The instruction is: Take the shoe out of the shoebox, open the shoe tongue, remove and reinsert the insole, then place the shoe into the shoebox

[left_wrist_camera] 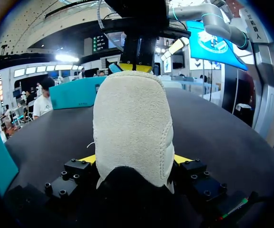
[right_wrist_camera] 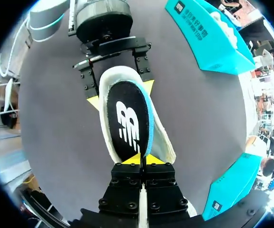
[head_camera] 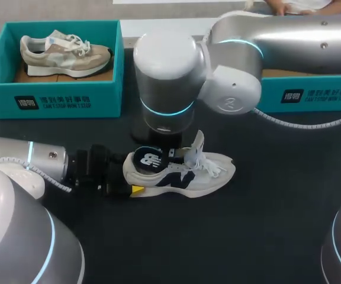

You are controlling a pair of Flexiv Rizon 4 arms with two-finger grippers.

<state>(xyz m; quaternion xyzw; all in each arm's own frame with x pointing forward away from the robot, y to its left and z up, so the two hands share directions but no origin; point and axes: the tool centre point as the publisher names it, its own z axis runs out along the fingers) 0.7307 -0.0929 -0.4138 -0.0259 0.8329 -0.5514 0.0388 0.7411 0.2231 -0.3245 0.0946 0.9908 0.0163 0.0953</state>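
Observation:
A white and navy shoe (head_camera: 203, 174) lies on its sole in the middle of the black table, laces loose and tongue (head_camera: 197, 147) lifted. My left gripper (head_camera: 129, 180) comes in from the left, and its yellow tips press both sides of the suede heel (left_wrist_camera: 132, 123). The black insole (right_wrist_camera: 127, 126) with a white logo sits tilted in the shoe's opening, its blue edge showing. My right gripper (right_wrist_camera: 140, 160) hangs straight over the shoe, fingers pinched together at the insole. In the head view my right wrist hides part of this gripper.
At the back left, a teal shoebox (head_camera: 52, 97) holds a second, beige shoe (head_camera: 64, 53). Another teal box (head_camera: 312, 94) stands at the back right, partly behind my right arm. Bare table lies in front of the shoe.

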